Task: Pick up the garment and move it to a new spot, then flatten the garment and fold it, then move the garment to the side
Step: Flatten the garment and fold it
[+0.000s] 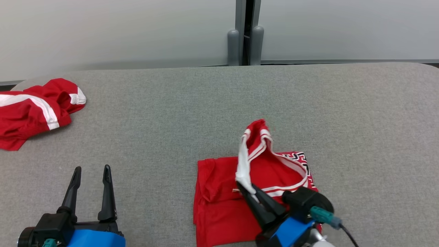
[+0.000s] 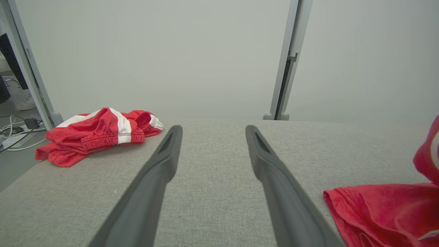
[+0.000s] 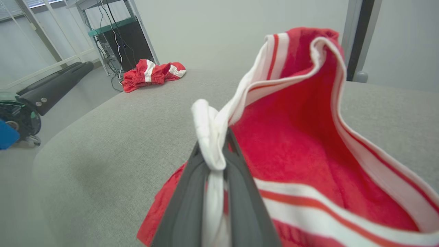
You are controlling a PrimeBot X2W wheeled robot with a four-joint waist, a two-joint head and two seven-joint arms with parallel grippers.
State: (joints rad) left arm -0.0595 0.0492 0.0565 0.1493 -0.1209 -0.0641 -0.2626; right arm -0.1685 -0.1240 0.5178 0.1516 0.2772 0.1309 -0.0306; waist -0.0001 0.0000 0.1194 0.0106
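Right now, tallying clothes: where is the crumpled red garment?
In the head view, the crumpled garment lies at the far left edge of the table, beyond the left gripper.

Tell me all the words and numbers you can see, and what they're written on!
Black-and-white lettering along the right edge of the red jersey: bunched up and partly hidden, too broken to read.
Red shorts at the far left: white stripes, no writing shows.
Nothing else in these views carries any word, number or sign that can be read.

Grey fabric table (image 1: 171, 113) with red garment (image 1: 219, 202), crumpled red shorts (image 1: 31, 113)
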